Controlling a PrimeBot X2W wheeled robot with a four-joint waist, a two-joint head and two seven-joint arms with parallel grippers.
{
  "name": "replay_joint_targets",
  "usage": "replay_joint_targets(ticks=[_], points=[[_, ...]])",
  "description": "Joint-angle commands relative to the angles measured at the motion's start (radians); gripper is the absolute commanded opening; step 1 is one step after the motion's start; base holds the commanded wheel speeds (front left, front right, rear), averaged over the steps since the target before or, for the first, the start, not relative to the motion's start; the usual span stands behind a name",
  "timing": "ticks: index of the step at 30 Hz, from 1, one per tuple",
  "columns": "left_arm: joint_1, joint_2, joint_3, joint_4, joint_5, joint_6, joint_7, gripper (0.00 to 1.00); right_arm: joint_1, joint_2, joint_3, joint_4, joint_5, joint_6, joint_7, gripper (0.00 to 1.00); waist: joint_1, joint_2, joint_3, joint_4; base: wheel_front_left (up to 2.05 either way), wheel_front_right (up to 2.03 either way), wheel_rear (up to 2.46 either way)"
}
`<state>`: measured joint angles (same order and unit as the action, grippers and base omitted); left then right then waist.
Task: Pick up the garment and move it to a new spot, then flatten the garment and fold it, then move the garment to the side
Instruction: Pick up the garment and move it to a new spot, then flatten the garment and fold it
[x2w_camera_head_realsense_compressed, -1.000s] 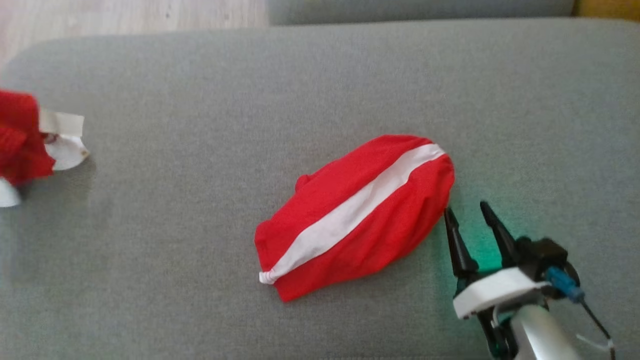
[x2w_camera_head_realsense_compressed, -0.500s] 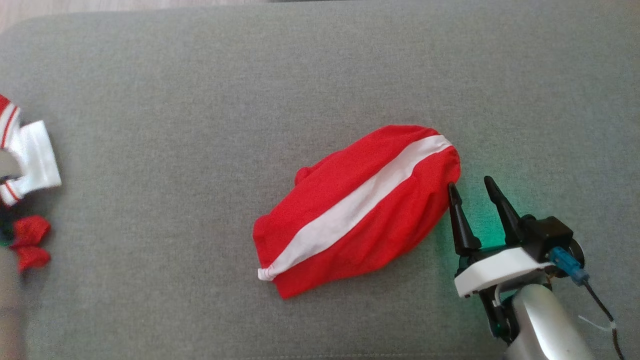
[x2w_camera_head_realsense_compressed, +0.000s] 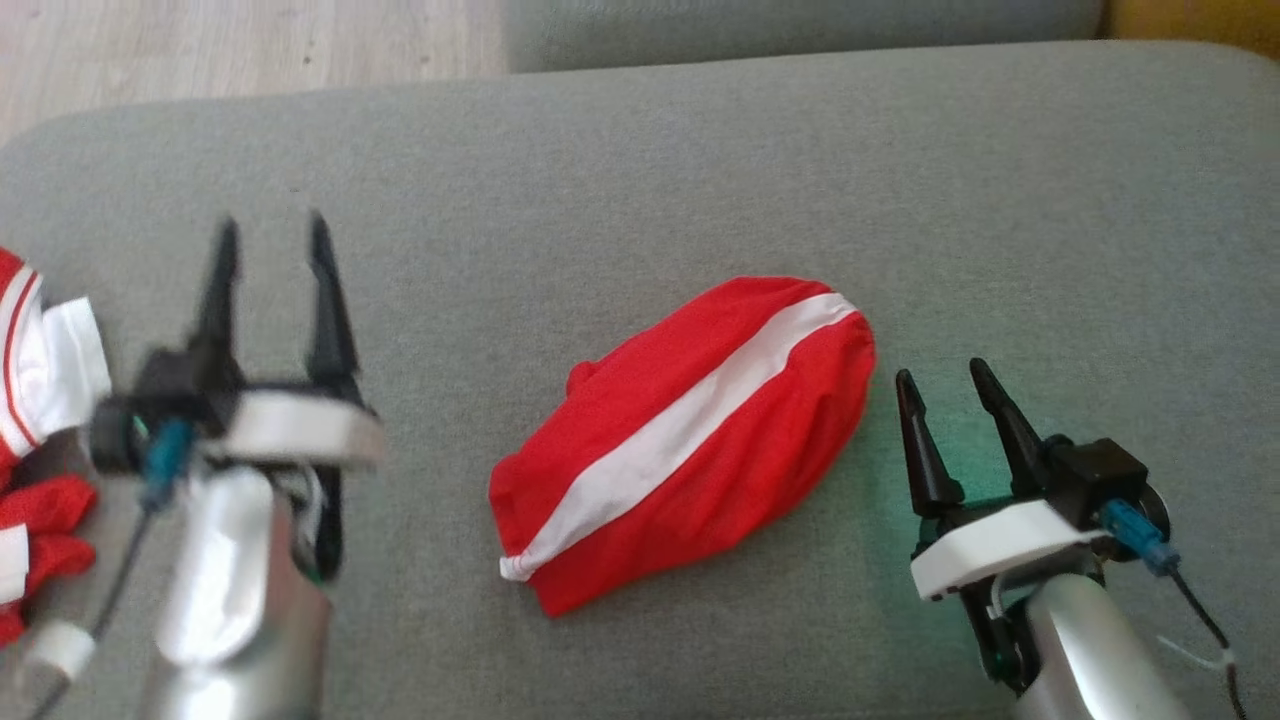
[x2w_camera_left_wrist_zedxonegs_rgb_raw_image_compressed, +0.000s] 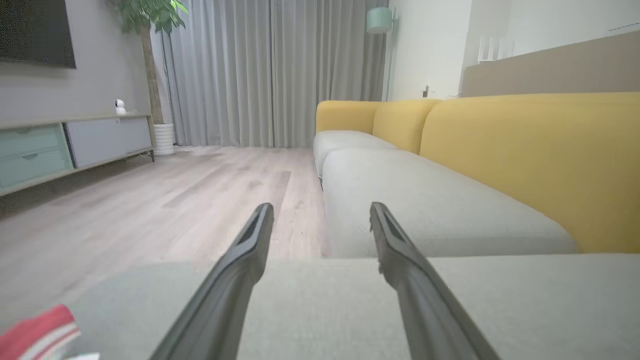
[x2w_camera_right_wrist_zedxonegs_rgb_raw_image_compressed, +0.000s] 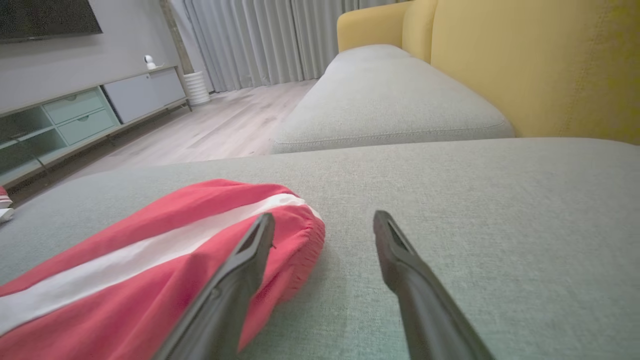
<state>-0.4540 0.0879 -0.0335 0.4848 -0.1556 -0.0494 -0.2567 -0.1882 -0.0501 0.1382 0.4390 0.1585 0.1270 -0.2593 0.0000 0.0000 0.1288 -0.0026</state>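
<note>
Red garment (x2w_camera_head_realsense_compressed: 680, 450) w/ a white stripe lies bunched in an oval about mid-cushion on the grey sofa seat (x2w_camera_head_realsense_compressed: 640, 160), gathered elastic end up-right, stripe tail down-left. It's not flattened and no fold lines are squared, so I'd call this the reach for the first pick-up.

Right gripper (x2w_camera_head_realsense_compressed: 940, 378) sits just beside that gathered end, jaws apart, nothing between them. In the right wrist view the gripper (x2w_camera_right_wrist_zedxonegs_rgb_raw_image_compressed: 324, 216) has its one finger lined up over the garment (x2w_camera_right_wrist_zedxonegs_rgb_raw_image_compressed: 150, 270) hem. It's not touching, just a bit off.

Left gripper (x2w_camera_head_realsense_compressed: 273, 222) is well apart from the garment over on the robot's left side, jaws apart too and empty. Its wrist cam looks along the gripper (x2w_camera_left_wrist_zedxonegs_rgb_raw_image_compressed: 321, 207) out past the cushion edge to the wood floor (x2w_camera_left_wrist_zedxonegs_rgb_raw_image_compressed: 150, 200).

Next move, imo: right needs to slide in toward the hem, drop, and pinch the elastic. Left has to cross over to the stripe tail.

Further out, a pile of red-and-white clothes (x2w_camera_head_realsense_compressed: 40, 400) sits at the cushion's left edge, loose, not in any bin. As for containers, the low TV unit (x2w_camera_right_wrist_zedxonegs_rgb_raw_image_compressed: 80, 112) has shut drawers, contents hidden.
</note>
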Motion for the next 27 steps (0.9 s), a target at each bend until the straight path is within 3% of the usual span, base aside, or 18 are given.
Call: replay_joint_targets(ticks=[1, 12, 19, 22, 27], points=[[0.007, 0.022, 0.026, -0.038, 0.009, -0.002, -0.005, 1.00, 0.006, 0.000, 0.014, -0.029, -0.003, 0.004, -0.002, 1.00, 0.0000, 0.0000, -0.012, -0.011, 0.00, 0.00, 0.00], [0.308, -0.036, 0.021, -0.154, -0.011, 0.022, -0.005, 1.00, 0.056, 0.000, 0.001, -0.028, 0.007, 0.004, -0.002, 1.00, 0.0000, 0.0000, -0.078, -0.047, 0.00, 0.00, 0.00], [0.373, -0.037, -0.055, -0.181, -0.070, 0.054, -0.005, 1.00, 0.067, 0.000, -0.002, -0.031, 0.003, 0.004, -0.002, 1.00, 0.0000, 0.0000, -0.079, -0.046, 0.00, 0.00, 0.00], [0.375, -0.037, -0.093, -0.193, -0.090, 0.040, -0.005, 1.00, 0.064, 0.000, 0.000, -0.031, 0.002, 0.004, -0.002, 1.00, 0.0000, 0.0000, -0.074, -0.041, 0.00, 0.00, 0.00], [0.393, -0.038, -0.202, -0.148, -0.160, -0.023, -0.005, 1.00, 0.060, 0.000, 0.005, -0.026, -0.001, 0.004, -0.002, 1.00, 0.0000, 0.0000, -0.070, -0.035, 0.00, 0.00, 0.00]])
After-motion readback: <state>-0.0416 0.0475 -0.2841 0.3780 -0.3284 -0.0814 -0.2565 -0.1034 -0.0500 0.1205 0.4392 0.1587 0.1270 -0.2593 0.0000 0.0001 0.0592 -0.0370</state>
